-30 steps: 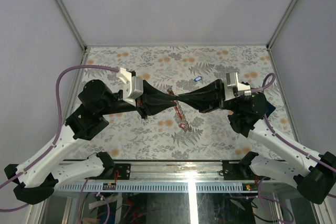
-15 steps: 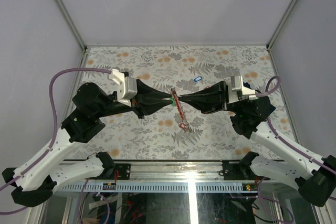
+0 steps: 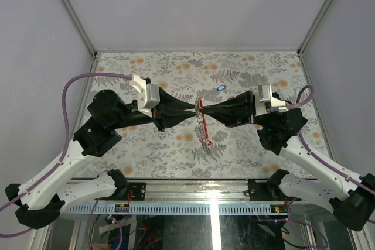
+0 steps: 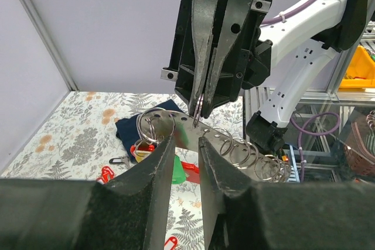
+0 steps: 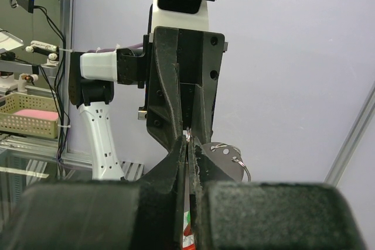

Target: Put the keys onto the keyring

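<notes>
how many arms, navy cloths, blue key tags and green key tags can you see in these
arms: 2 (left arm, right arm)
navy cloth: 1
blue key tag: 1
green key tag: 1
total: 5

Keyring chain (image 3: 203, 125) aloft; blue-tagged key (image 3: 220, 88) apart

Left gripper (image 3: 193, 108) and right gripper (image 3: 203, 106) meet tip-to-tip midair, rings (image 3: 204, 128) dangling beneath them.
</notes>
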{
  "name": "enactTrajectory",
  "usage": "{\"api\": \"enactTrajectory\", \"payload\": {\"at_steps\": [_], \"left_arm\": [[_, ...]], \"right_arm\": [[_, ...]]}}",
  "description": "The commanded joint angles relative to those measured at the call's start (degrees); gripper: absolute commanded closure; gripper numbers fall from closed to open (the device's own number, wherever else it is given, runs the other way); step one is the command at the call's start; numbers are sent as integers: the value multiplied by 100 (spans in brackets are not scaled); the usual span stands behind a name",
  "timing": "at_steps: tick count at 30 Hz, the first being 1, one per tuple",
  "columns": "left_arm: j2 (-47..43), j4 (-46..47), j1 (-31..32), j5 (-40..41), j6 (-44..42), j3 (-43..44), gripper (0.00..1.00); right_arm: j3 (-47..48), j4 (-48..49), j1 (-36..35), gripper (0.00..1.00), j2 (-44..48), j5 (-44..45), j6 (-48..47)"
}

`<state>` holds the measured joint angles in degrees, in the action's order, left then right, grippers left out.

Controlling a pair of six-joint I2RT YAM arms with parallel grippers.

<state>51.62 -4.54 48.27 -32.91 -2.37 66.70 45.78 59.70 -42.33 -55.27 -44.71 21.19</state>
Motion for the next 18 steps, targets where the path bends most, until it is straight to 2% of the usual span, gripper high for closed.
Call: {"api": "enactTrajectory", "payload": {"at_steps": [1,18], "left_arm": [[1,410,0,-142,31,110,77],[12,412,-1,-173,26,138,78]], "right_arm": [[142,487,-3,100,-47,-28,32],[140,516,1,100,-200,-79,52]]}}
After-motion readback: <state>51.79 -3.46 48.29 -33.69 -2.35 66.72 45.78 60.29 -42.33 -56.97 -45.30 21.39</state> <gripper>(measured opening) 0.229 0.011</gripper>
